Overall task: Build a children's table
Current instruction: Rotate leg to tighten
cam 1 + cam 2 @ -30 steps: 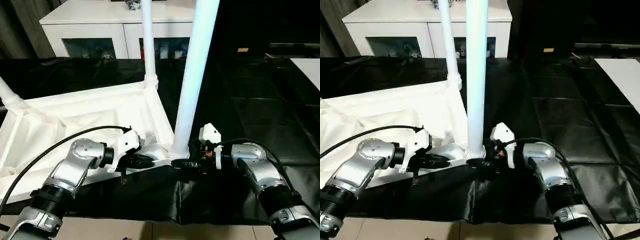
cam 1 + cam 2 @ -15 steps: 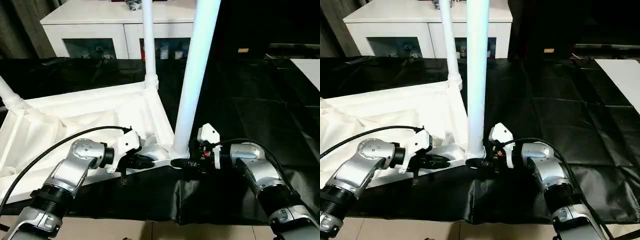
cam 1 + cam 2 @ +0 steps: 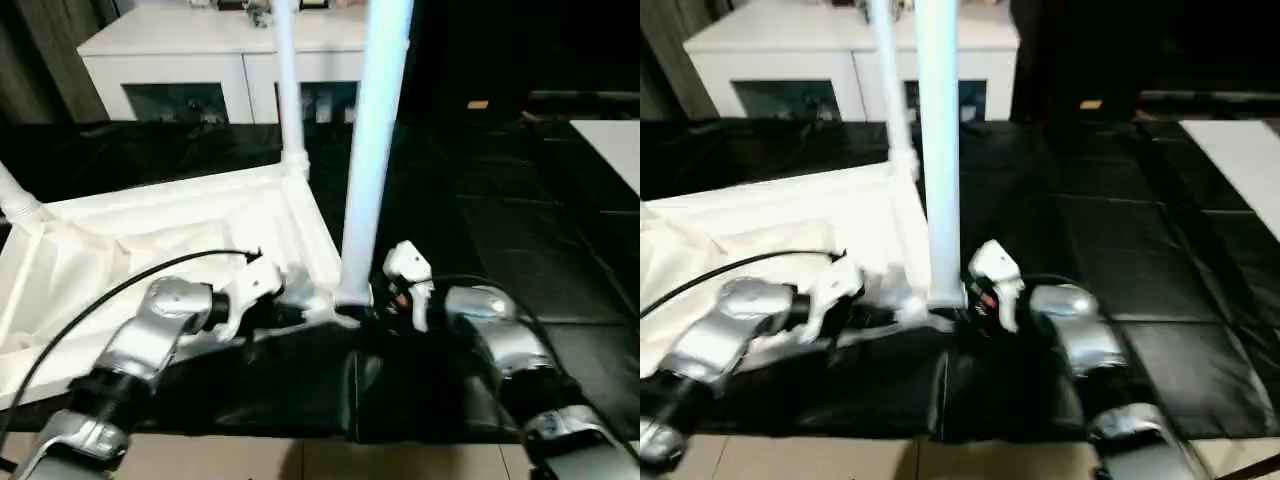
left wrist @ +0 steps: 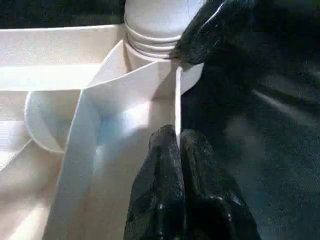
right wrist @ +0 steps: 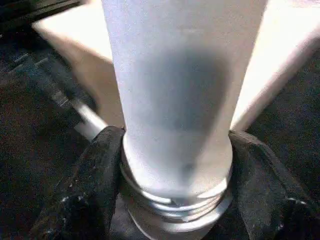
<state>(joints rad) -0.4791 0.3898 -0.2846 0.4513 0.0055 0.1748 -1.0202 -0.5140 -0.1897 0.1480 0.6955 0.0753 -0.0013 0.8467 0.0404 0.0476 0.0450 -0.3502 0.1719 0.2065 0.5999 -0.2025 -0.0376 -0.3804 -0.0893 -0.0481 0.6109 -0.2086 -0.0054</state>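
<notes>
My right claw (image 5: 175, 200) clamps the upright leg (image 3: 372, 150) at its base. My left claw (image 4: 177, 150), fingers pressed together, pinches the tabletop (image 3: 180, 225) rim beside it.

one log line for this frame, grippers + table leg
left gripper: shut on tabletop rim | right gripper: around near leg base | leg: upright in corner socket

Open black sheet (image 3: 480, 230) right of the upright leg (image 3: 368, 160); upturned table top (image 3: 150, 240) and second leg (image 3: 288, 90) crowding the left.

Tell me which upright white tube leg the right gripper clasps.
The nearest, thickest-looking white tube leg, at the tabletop's near corner; the right gripper clasps its base. The others stand farther back.
</notes>
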